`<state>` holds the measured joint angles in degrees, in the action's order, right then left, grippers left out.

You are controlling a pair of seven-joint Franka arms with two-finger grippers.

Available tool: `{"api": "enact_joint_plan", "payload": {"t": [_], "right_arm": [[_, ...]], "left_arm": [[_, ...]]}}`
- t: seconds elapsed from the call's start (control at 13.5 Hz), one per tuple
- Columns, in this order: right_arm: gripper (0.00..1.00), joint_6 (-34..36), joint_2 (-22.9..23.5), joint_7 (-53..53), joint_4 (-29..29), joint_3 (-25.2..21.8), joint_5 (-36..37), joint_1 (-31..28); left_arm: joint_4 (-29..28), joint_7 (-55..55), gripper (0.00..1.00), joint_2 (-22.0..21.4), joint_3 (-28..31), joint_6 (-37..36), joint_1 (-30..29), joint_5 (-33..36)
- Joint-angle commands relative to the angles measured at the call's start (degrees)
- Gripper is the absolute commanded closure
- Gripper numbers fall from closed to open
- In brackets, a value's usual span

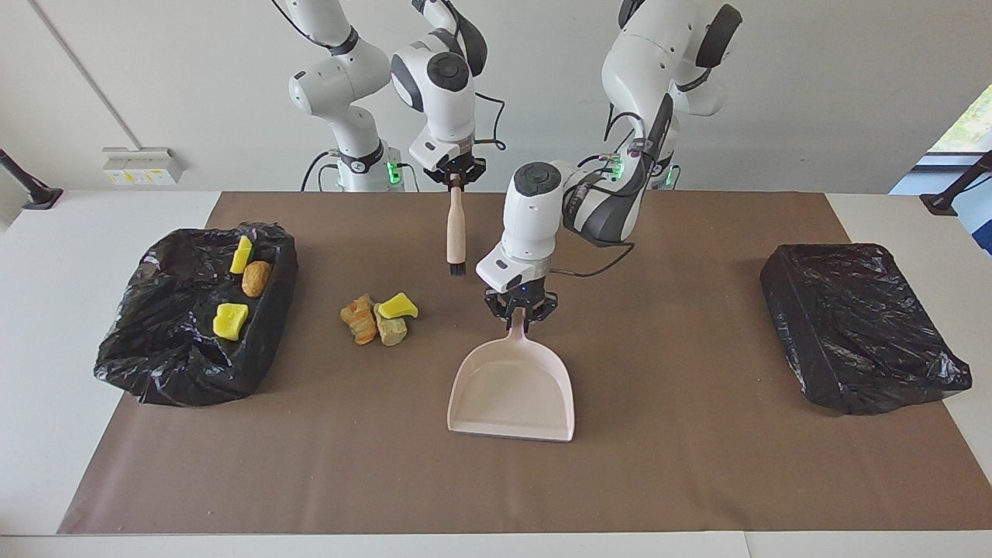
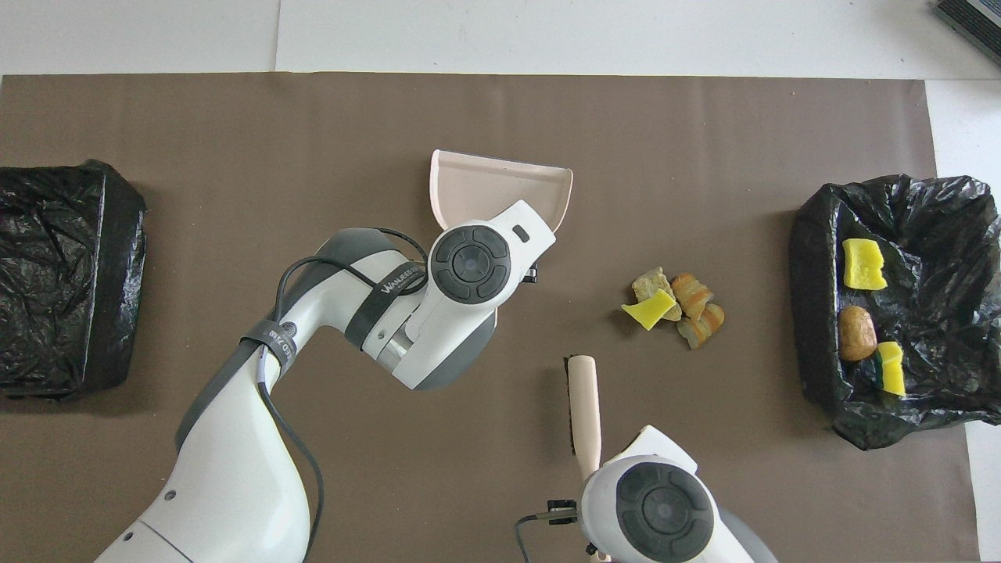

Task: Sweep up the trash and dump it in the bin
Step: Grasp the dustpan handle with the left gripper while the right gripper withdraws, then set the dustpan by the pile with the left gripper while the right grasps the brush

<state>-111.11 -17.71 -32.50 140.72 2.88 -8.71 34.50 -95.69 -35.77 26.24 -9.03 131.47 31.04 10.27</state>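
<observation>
Trash [image 1: 379,318] beside dustpan-gripping left pincer [image 1: 520,312]

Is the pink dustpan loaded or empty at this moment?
Empty. The dustpan shows only its bare pink inside; three scraps lie on the mat beside it, and three more sit in the bin.

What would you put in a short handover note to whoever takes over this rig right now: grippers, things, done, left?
Left gripper: shut on the pink dustpan handle.
Right gripper: shut on the brush, hanging bristles down over the mat.
Done: three trash scraps lie in the open bin at the right arm's end.
Left: three scraps sit piled on the mat between dustpan and that bin; sweep them in, then dump.
The covered bin holds no scraps that show.
</observation>
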Motion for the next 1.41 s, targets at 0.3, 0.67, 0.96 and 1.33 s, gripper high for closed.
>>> {"api": "enact_joint_plan", "payload": {"t": [0.3, 0.67, 0.96, 1.33], "right_arm": [[1.0, 2.29, 6.87, 13.07, -11.83, 0.37, 10.34, -16.11], [1.0, 6.52, 12.6, 25.37, -17.67, 0.02, 17.84, -26.57], [1.0, 6.89, 14.27, 29.34, -14.52, 0.02, 22.41, -28.52], [1.0, 4.08, 14.98, 28.9, -12.58, 0.19, 21.36, -27.73]], "left_arm": [[-0.91, 5.25, 1.0, -2.42, 0.33, -2.26, -0.28, 2.65], [-1.6, 32.1, 1.0, -4.52, 0.33, -7.27, -1.95, 2.04], [-1.96, 53.99, 1.0, -6.02, 0.33, -15.88, -2.82, -0.59], [-9.06, 69.16, 1.0, -9.09, 0.41, -13.02, -3.62, -9.39]]}}
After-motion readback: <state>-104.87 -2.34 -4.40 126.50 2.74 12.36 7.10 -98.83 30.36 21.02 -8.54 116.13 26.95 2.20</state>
